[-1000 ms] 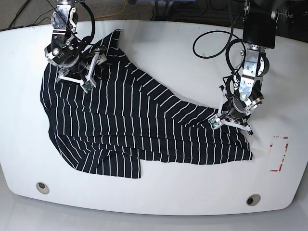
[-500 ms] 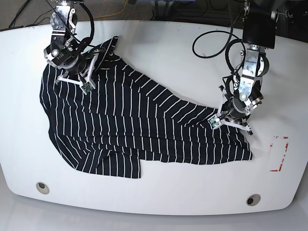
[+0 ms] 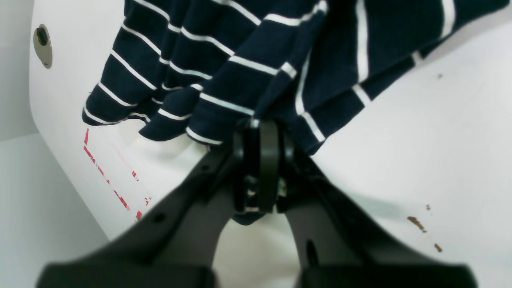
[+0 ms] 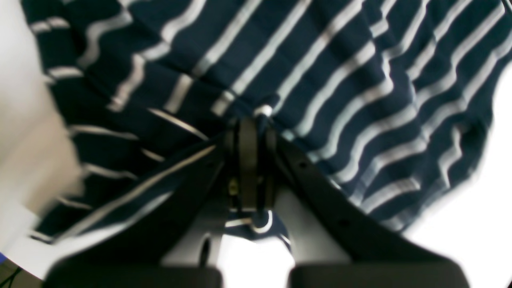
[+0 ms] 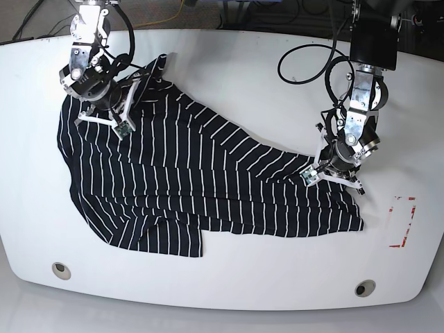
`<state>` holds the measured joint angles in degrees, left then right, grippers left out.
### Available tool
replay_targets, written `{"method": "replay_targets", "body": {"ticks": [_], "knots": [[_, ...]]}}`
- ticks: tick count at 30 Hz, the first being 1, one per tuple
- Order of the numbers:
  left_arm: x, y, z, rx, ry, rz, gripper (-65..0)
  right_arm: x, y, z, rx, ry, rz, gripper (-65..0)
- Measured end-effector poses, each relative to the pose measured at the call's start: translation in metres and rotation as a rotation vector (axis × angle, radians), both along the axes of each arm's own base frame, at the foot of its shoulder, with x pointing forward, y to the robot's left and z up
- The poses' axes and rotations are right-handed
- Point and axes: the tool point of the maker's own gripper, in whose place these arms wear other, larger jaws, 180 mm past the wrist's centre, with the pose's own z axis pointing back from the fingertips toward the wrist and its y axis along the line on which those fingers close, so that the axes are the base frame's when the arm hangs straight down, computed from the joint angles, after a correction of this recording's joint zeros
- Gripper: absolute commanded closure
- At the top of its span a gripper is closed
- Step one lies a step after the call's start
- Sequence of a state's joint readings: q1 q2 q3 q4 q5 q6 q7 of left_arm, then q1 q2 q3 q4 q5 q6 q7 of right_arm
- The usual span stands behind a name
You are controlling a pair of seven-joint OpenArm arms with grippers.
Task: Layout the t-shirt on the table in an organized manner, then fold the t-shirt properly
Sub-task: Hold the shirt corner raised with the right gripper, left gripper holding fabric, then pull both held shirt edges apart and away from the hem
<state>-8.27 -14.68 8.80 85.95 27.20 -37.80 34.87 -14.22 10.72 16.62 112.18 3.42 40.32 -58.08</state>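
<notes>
Now, over on the base view's left side, the right tool (image 5: 122,111) is pressed together and pinching a bunch of the t-shirt (image 5: 194,180) near the far-left corner of the surface (image 5: 229,62); the right wrist view shows striped cloth caught between the jaws, with a scrap of it poking out below them. The shirt itself sprawls rumpled from that far-left corner across the middle to the right half, one flap doubled over along the near edge. Moving right, the left tool (image 5: 331,170) is pinching the shirt too, the left wrist view showing the jaws clamped on a fold just short of the red-marked rectangle (image 5: 402,222) at the right edge. The step in hand looks like laying the garment out, and to do it well I'd say both grips want to draw apart evenly, low over the surface, so the cloth goes taut and flat without dragging that doubled flap further under. Against a second ago: the right tool stood spread above the cloth then, and it has since clamped and pulled its bunch a little toward the left edge, the collar-side cloth lifting with it; the left tool has not budged.
</notes>
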Motion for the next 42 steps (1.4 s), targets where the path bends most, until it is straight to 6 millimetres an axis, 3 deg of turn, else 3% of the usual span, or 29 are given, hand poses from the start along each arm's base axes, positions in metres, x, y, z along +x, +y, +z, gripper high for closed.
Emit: {"method": "replay_targets", "body": {"ticks": [9,18,26,36,42], "knots": [[0.001,-0.001,0.005,0.001,-0.012,-0.007,-2.7,0.001,-0.034,0.015,-0.037,-0.036,-0.099,-0.6],[0.001,0.001,0.043,0.029,-0.106,0.016,-2.7,-0.006,-0.068,0.022,-0.079,-0.045,-0.192,-0.6],[-0.011,-0.003,0.066,0.051,-0.157,0.016,-2.7,-0.008,-0.064,0.02,-0.068,-0.042,-0.192,-0.6],[-0.041,-0.003,0.047,0.06,-0.097,0.013,-2.7,-0.009,-0.066,0.019,-0.074,-0.032,-0.196,-0.6],[-0.053,0.002,0.054,0.075,-0.118,0.022,-2.7,-0.011,-0.072,0.02,-0.076,-0.036,-0.219,-0.6]]}}
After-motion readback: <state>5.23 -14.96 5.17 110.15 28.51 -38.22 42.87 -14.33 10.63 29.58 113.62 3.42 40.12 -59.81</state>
